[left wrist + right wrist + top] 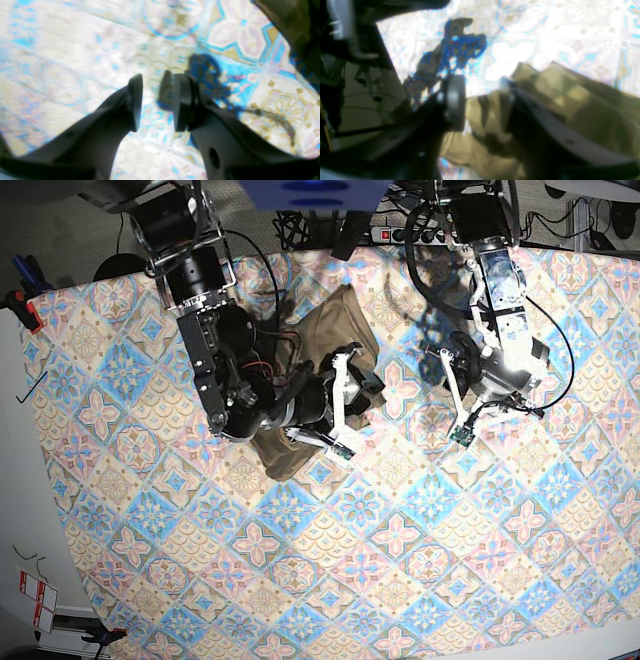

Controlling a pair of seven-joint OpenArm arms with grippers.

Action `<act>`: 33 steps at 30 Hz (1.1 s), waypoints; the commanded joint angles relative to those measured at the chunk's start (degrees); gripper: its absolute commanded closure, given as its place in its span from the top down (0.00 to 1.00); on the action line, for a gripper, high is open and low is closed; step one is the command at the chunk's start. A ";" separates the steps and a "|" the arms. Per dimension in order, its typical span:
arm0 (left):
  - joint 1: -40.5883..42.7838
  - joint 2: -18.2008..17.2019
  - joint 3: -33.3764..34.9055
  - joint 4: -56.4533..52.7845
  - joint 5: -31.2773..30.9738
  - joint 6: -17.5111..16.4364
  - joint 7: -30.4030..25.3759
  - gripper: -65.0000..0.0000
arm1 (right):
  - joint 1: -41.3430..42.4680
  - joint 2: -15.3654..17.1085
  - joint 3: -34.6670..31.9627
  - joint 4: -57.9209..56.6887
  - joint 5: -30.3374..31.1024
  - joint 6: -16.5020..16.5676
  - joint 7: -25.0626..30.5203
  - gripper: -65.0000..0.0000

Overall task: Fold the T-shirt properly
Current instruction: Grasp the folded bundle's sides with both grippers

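Camouflage T-shirt still loosely bunched, not yet folded; right gripper parted astride its edge, left gripper open, empty.

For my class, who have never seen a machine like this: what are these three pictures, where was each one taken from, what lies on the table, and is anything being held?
This is a robot with two arms. The overhead picture looks down on a table covered by a patterned tablecloth. A bunched camouflage T-shirt lies on it.

The other two pictures come from cameras on the wrists, looking along each gripper. The left gripper hangs open over bare tablecloth, holding nothing. The right gripper has T-shirt cloth between its fingers, but the blurred picture does not show whether it is pinching it.
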 commanded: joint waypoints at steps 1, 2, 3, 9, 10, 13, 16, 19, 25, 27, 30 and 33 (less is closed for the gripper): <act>-0.78 0.27 2.02 3.03 -0.56 0.12 0.77 0.31 | 1.32 -0.24 1.51 1.91 0.97 -0.77 1.09 0.22; -1.22 0.44 3.34 4.27 -0.56 0.12 1.47 0.31 | 0.97 -0.06 2.92 2.79 1.06 -2.00 1.09 0.18; -1.49 0.97 4.75 5.14 -0.56 0.12 2.35 0.31 | 0.88 0.64 4.50 3.76 1.06 -3.23 1.00 0.14; -2.19 3.26 12.57 6.11 -0.47 0.12 2.75 0.31 | -1.06 5.57 9.34 9.56 1.15 -6.57 0.92 0.06; -2.19 3.52 13.45 6.11 -0.47 0.12 2.75 0.31 | -1.85 6.36 10.48 10.09 1.15 -6.57 0.92 0.06; -2.28 4.66 14.94 5.67 -0.21 0.12 2.75 0.31 | -4.31 7.68 14.79 9.74 1.15 -6.57 0.92 0.06; -2.72 5.72 16.53 2.95 -0.03 0.12 1.56 0.31 | -6.86 8.91 17.69 8.86 1.06 -6.57 1.09 0.06; -3.60 6.15 17.05 -3.38 -0.21 0.12 -1.34 0.31 | -8.44 9.87 19.18 7.98 1.06 -6.57 1.36 0.06; -4.83 6.15 16.53 -17.89 -0.03 0.12 -10.13 0.31 | -8.70 10.58 19.01 2.35 0.88 -6.48 2.59 0.06; -5.18 6.15 15.56 -20.88 -0.03 0.12 -12.59 0.31 | -8.53 10.67 18.57 -0.72 0.88 -6.48 4.70 0.06; -5.97 5.98 12.31 -25.45 0.05 0.12 -16.11 0.31 | -7.56 10.93 16.28 -6.61 0.88 -6.39 7.60 0.06; -7.03 4.75 11.34 -29.76 -0.21 0.12 -19.01 0.31 | -4.66 11.90 11.62 -14.09 0.88 -6.39 12.08 0.06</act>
